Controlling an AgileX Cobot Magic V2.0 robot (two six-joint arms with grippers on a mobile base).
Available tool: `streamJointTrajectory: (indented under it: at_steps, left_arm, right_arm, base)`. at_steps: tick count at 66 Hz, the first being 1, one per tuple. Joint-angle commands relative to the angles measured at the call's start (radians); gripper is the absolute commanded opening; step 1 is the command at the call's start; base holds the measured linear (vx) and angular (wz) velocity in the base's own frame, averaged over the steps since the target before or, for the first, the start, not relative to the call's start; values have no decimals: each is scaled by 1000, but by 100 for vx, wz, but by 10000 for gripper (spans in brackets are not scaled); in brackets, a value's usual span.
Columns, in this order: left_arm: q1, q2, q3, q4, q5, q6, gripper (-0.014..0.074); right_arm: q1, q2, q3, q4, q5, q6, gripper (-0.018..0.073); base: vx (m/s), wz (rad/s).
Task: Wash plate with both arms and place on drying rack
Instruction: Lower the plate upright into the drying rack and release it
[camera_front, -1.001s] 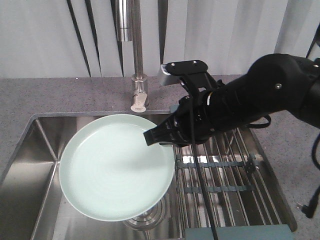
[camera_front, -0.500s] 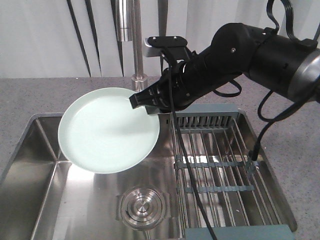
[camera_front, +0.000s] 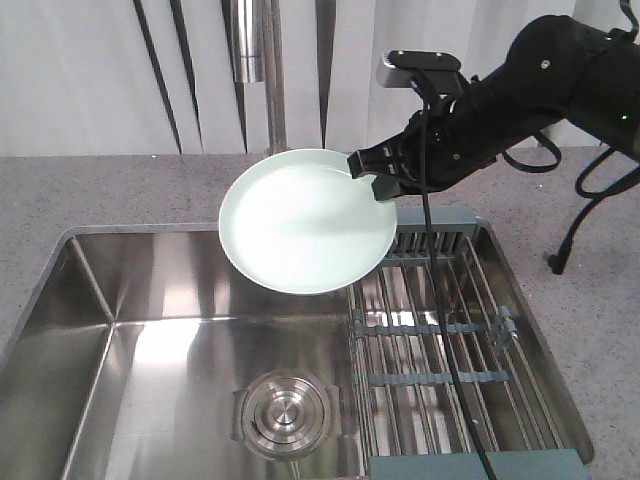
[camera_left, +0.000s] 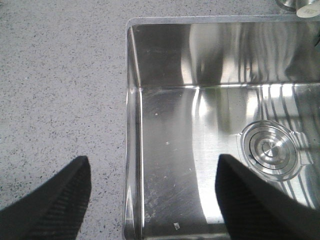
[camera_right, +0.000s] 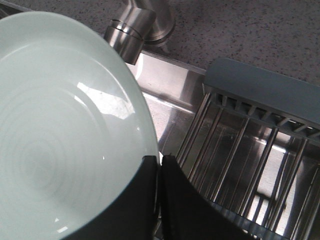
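Observation:
The pale mint-green plate (camera_front: 300, 220) hangs in the air over the back of the sink, tilted, its right rim above the drying rack's left edge. My right gripper (camera_front: 375, 178) is shut on the plate's right rim. In the right wrist view the plate (camera_right: 60, 140) fills the left side and my right gripper (camera_right: 160, 162) pinches its rim. The drying rack (camera_front: 450, 340) of steel rods lies over the sink's right half, and shows in the right wrist view (camera_right: 250, 150). My left gripper (camera_left: 152, 172) is open and empty above the sink's left wall.
The steel sink basin (camera_front: 150, 380) has a round drain (camera_front: 285, 415). The tap column (camera_front: 270, 70) stands behind the plate. Grey speckled counter (camera_left: 60, 90) surrounds the sink. A black cable (camera_front: 445, 330) hangs from the right arm across the rack.
My right arm has carried the plate back and to the right, from over the basin to the back, near the rack.

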Motion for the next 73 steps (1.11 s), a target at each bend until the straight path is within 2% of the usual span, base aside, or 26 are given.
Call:
streamJointTrajectory:
  at_steps: [1,20,36,54,73]
  left_arm:
    - [-2,2,-26,-2,-52,-11,495]
    - [-2,2,-26,-2,-52,-11,495]
    - [-2,2,-26,-2,-52,-11,495]
    - [-2,2,-26,-2,-52,-11,495]
    - [-2,2,-26,-2,-52,-11,495]
  right_arm:
    - [-36,-105,42,57,-70,-38,-4]
    - [-136,-278,311,50,-133,-80,-4]
    - [-210,-369,466,-71,-154,-51,-4]
    - [-286,-358,529,-202,-193,-25,-4]
    - [-285,-224,533,-207,-303,-33,-4]
  base:
    - [0,0]
    - [0,0]
    - [0,0]
    - [0,0]
    - [0,0]
